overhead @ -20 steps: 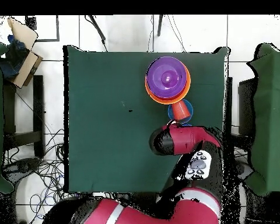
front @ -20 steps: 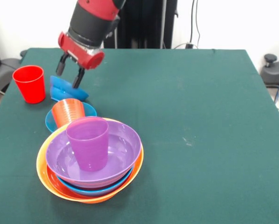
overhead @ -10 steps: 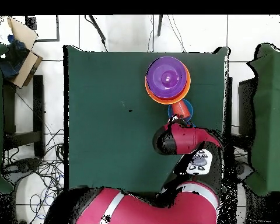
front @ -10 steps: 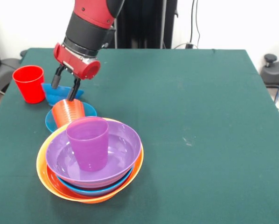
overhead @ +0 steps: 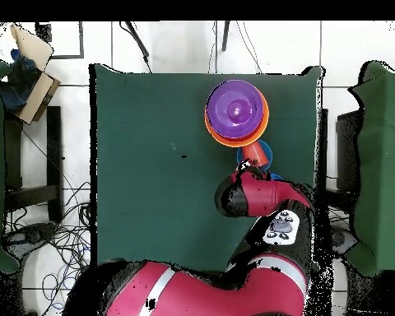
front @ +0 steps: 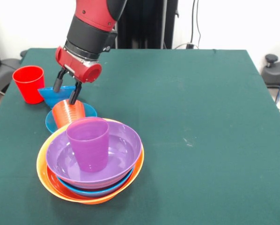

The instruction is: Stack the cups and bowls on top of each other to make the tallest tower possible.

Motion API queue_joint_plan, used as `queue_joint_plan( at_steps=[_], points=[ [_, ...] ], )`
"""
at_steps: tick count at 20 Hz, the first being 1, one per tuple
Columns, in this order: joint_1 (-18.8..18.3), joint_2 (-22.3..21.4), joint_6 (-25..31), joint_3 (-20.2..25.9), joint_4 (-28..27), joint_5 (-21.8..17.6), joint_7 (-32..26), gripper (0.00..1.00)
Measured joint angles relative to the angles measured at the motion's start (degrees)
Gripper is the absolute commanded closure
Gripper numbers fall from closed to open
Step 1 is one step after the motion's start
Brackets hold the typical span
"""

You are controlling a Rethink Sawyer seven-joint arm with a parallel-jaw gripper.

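End effector (front: 68,93): two dark fingers open at the rim of a small light blue glossy plastic bowl (front: 52,95); the bowl rests tilted on the desk.

Directly at 6 o'clock of the end effector in the front view: ribbed orange-red translucent tumbler (front: 68,112), leaning, seated in a small dark blue plastic bowl (front: 51,123) on the desk. The right-hand finger tip sits just above the tumbler's rim; contact cannot be told.

At 9 o'clock, near the tilted bowl: red tapered plastic cup (front: 29,84), upright, close to the desk's edge there. Little room on that side.

Further toward 6 o'clock: the tower (front: 91,161), touching the dark blue bowl. Large yellow-orange bowl (front: 41,174) outermost, then a red-orange rim, a light blue one, a purple bowl (front: 122,152), and a purple tumbler (front: 88,143) upright inside.

Green cloth-topped desk (front: 201,122): wide bare surface from 3 o'clock round to 5 o'clock.

Overhead view: red arm covers the end effector; tower (overhead: 236,112) near the desk's edge.
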Motion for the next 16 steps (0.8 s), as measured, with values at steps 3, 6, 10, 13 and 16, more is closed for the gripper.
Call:
queue_joint_plan(
  at_steps=[3, 6, 10, 13, 16],
  points=[
    [0.01, 0.00, -0.01, 0.01, 0.04, 0.05, 0.00, 0.00],
    [0.01, -0.11, -0.01, 0.01, 0.22, 0.05, 0.00, 0.00],
    [0.00, -0.46, 0.00, 0.01, 0.44, 0.05, 0.00, 0.00],
    [-0.07, -0.78, 0.00, 0.07, 0.50, 0.05, 0.00, 0.00],
    [-1.32, -2.06, 0.04, 1.54, 1.00, 0.05, 0.00, 0.00]
  ],
)
